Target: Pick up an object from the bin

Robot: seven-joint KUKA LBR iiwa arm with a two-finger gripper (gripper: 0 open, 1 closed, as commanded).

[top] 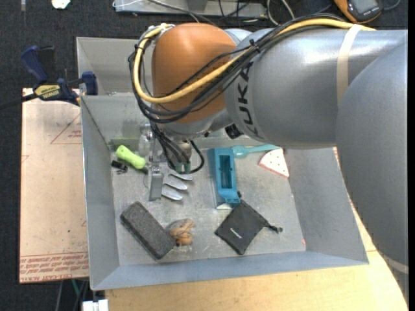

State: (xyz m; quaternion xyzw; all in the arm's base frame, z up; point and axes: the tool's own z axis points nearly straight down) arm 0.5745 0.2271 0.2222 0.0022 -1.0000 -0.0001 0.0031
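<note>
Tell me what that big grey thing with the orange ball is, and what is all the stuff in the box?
The big grey thing is a robot arm. The orange ball is a cover on its wrist, with cables looped round it. The one camera looks down from above and a bit to the side, and the arm comes in from the right.

The box is a grey metal bin of small things. The robot's job is to pick one up. Inside lie a lime-green piece, a blue box-shaped thing, a dark grey block, a black pouch, a small tan lump and a pink-and-white triangle.

The arm's tip hangs over the left middle of the bin, near the green piece. I can't tell whether it holds anything.
</note>
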